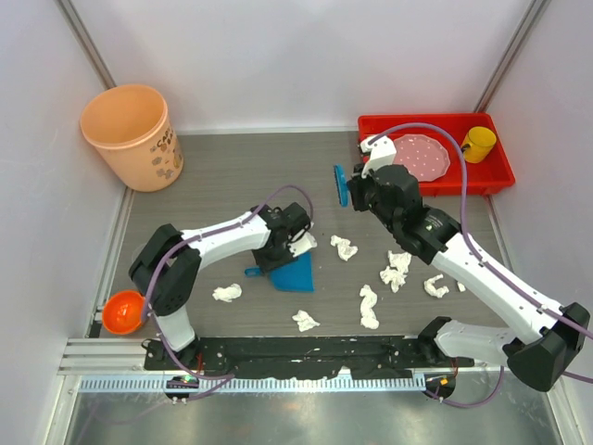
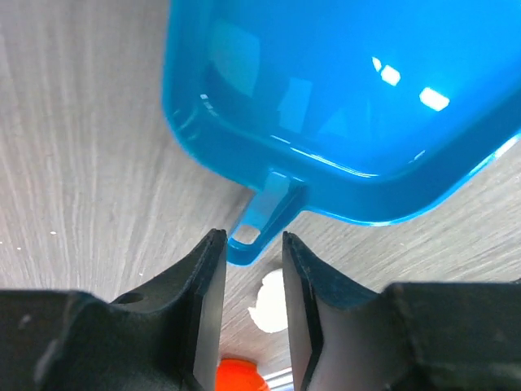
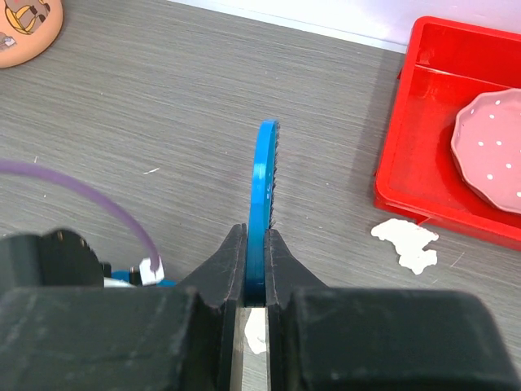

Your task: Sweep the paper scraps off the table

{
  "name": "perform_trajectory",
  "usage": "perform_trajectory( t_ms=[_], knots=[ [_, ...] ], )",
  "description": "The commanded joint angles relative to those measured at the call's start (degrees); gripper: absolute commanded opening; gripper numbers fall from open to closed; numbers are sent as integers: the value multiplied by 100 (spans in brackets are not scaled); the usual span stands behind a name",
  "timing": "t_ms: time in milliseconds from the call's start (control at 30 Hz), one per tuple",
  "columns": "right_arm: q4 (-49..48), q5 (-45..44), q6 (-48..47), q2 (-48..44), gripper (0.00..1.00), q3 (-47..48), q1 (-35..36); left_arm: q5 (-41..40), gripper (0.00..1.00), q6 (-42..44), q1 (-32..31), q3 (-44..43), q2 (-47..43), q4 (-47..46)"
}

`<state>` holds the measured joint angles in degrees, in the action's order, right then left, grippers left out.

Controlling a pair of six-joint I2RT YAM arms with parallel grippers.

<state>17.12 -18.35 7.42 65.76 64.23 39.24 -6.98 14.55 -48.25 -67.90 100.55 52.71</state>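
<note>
Several crumpled white paper scraps lie on the dark grey table (image 1: pixel 232 176): one (image 1: pixel 227 293) at the near left, one (image 1: pixel 305 321) near the front, others (image 1: pixel 369 306) (image 1: pixel 344 247) (image 1: pixel 397 269) at the middle right. A blue dustpan (image 1: pixel 295 272) rests on the table. In the left wrist view its handle (image 2: pixel 259 224) ends right at my open left gripper (image 2: pixel 251 240), between the fingertips, not clamped. My right gripper (image 3: pixel 256 236) is shut on a blue brush (image 3: pixel 264 187), held above the table (image 1: pixel 341 184) near the tray.
A red tray (image 1: pixel 435 125) at the back right holds a pink plate (image 1: pixel 422 156) and a yellow cup (image 1: pixel 479 142). A peach bucket (image 1: pixel 132 134) stands at the back left. An orange bowl (image 1: pixel 123 311) sits at the table's left edge. One scrap (image 3: pixel 407 240) lies beside the tray.
</note>
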Motion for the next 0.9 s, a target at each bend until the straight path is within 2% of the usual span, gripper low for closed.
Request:
perform_trajectory(
  t_ms=[0,167,333,500,667,867],
  knots=[
    [-306,-63,-92,-291,1,-33,-13,223,40,496,202,-338,17,-42],
    [-306,-55,-135,-423,1,-112,-22,1136,63,1470,254,-286,-307,705],
    [-333,6,-101,-432,1,-182,-22,1532,81,2201,482,285,-1160,462],
    [-359,165,-13,-353,1,-147,-22,1736,85,2939,816,979,-1442,-260],
    [-368,183,75,-414,1,-182,-22,1955,85,2826,1028,1059,-1082,-603],
    [-376,209,119,-441,1,-191,-22,1657,84,2633,1028,1305,-810,-1394]
  ],
)
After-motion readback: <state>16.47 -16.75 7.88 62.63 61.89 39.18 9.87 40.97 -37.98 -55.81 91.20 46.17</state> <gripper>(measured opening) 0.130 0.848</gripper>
